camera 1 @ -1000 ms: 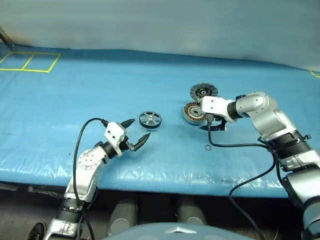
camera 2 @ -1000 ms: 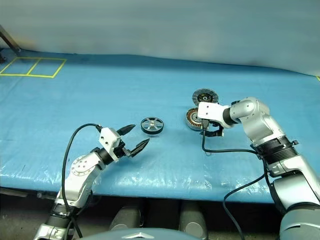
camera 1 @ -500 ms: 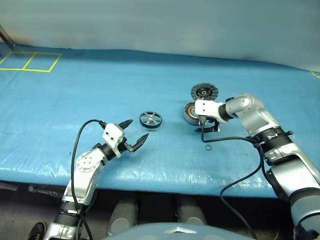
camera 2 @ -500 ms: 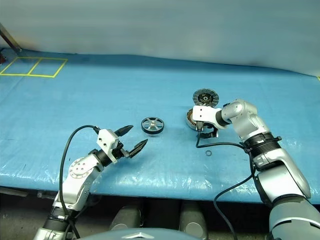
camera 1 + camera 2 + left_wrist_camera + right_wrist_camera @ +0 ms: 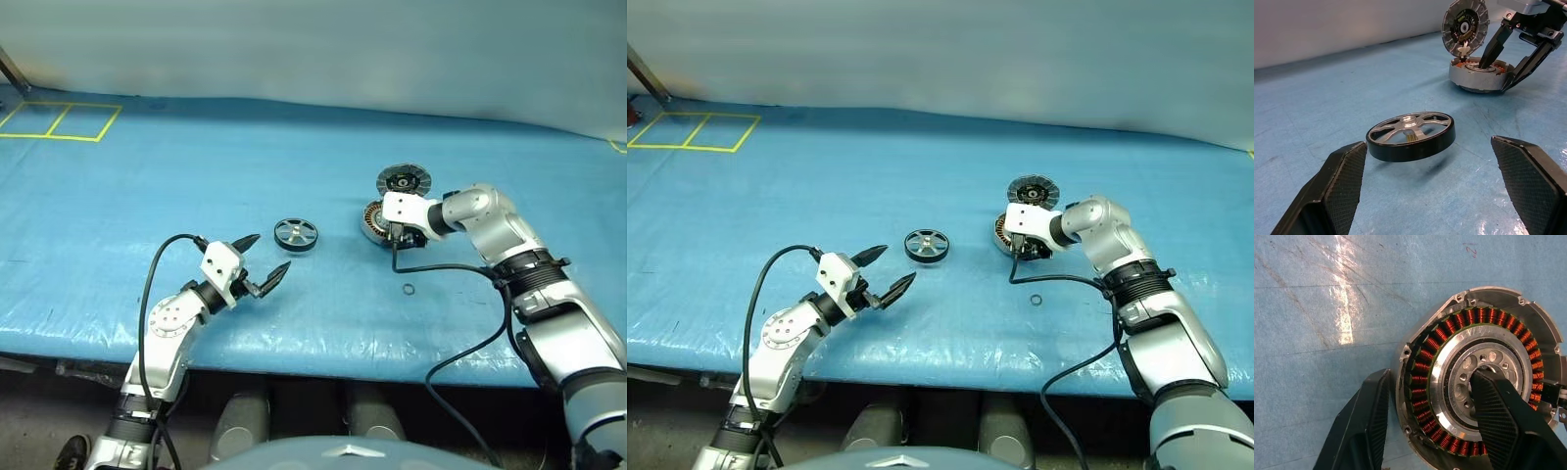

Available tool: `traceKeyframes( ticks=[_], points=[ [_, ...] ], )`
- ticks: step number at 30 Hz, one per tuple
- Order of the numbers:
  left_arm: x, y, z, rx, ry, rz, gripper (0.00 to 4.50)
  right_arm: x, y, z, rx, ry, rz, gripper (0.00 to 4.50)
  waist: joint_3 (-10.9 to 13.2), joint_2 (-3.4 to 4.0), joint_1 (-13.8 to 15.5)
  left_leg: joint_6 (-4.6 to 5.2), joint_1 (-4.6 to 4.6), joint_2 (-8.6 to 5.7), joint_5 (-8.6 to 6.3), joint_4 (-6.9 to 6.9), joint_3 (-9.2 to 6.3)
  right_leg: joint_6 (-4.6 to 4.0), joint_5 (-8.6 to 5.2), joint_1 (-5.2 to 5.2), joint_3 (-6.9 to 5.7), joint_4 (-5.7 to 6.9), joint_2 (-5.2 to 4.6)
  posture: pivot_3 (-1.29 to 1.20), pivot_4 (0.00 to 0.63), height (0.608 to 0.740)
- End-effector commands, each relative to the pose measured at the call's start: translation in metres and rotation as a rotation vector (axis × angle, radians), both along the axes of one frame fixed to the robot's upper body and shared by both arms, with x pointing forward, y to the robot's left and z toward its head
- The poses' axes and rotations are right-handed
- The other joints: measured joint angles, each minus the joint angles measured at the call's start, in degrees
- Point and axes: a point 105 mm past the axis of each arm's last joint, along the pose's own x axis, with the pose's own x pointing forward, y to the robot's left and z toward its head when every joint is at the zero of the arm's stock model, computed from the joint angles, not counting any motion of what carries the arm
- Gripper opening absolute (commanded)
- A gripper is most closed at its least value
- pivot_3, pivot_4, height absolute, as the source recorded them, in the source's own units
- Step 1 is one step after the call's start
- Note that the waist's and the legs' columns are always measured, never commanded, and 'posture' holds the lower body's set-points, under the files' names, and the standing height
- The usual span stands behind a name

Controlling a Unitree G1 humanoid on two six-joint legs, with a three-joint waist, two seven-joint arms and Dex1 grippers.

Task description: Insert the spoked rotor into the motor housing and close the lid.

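Two jaws of the right gripper (image 5: pixel 1432 423) straddle the housing (image 5: pixel 1476 382) wall, half-closed — wheel (image 5: pixel 1410 136) lies before the left gripper's (image 5: pixel 1437 183) spread jaws.

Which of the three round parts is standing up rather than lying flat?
The lid: ribbed disc, propped upright at the back of the motor housing. The housing and spoked rotor lie flat on the blue sheet.

Left arm: bent low at the near side, forearm angled forward and toward the right; left gripper (image 5: pixel 263 264) roughly level, its fingers (image 5: pixel 1342 181) spread wide with nothing between them.
Right arm: reaching forward, wrist turned inward to the left; right gripper (image 5: pixel 1432 418) tilted downward, one finger (image 5: pixel 1496 416) inside the motor housing (image 5: pixel 1498 301), the other outside its rim.
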Motion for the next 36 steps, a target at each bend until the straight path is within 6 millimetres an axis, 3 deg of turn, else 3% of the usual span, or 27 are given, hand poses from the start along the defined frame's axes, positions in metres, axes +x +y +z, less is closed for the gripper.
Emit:
traceKeyframes(
  ticks=[1,7,18,24,34,36],
  points=[
    [0.001,0.001,0.015,0.003,-0.062,-0.002,4.44,-0.010,0.007,-0.003,0.006,-0.013,0.037,2.20,0.0,0.00,-0.1,0.00,0.00,0.00,0.00,0.00,0.00,0.00,0.00,0.00,0.01,0.00,0.00,0.00,0.150,0.740],
    [0.000,0.004,0.013,0.007,-0.056,0.006,4.44,-0.052,0.041,-0.011,0.041,0.018,0.177,2.20,0.0,0.03,-0.2,0.00,-0.01,0.02,-0.01,-0.07,-0.02,0.00,-0.01,-0.05,0.00,0.00,0.01,0.00,0.150,0.740],
    [-0.001,0.006,0.010,0.016,-0.048,0.016,4.44,-0.081,0.077,-0.020,0.127,0.008,0.109,2.20,-0.1,-0.11,-0.6,-0.05,0.07,0.08,0.03,0.05,-0.02,-0.01,-0.02,-0.01,0.00,0.12,0.05,0.00,0.150,0.740],
    [-0.001,0.008,0.010,0.015,-0.045,0.024,4.44,-0.106,0.099,-0.025,0.147,0.041,0.186,2.20,-0.1,-0.12,-0.6,-0.05,0.08,0.09,0.03,0.02,-0.03,-0.04,-0.03,-0.04,-0.01,0.14,0.06,0.00,0.150,0.740],
    [-0.002,0.009,0.009,0.016,-0.040,0.029,4.44,-0.110,0.102,-0.031,0.124,0.062,0.183,2.20,-0.2,-0.22,-0.6,-0.06,0.08,0.09,0.03,0.02,-0.04,-0.04,-0.03,-0.03,-0.02,0.13,0.06,0.00,0.150,0.740],
    [-0.002,0.009,0.009,0.017,-0.041,0.030,4.44,-0.109,0.102,-0.031,0.127,0.061,0.174,2.94,-0.2,-0.24,-0.6,-0.06,0.08,0.09,0.03,0.02,-0.04,-0.04,-0.03,-0.03,-0.02,0.13,0.06,0.00,0.150,0.740]
  ],
)
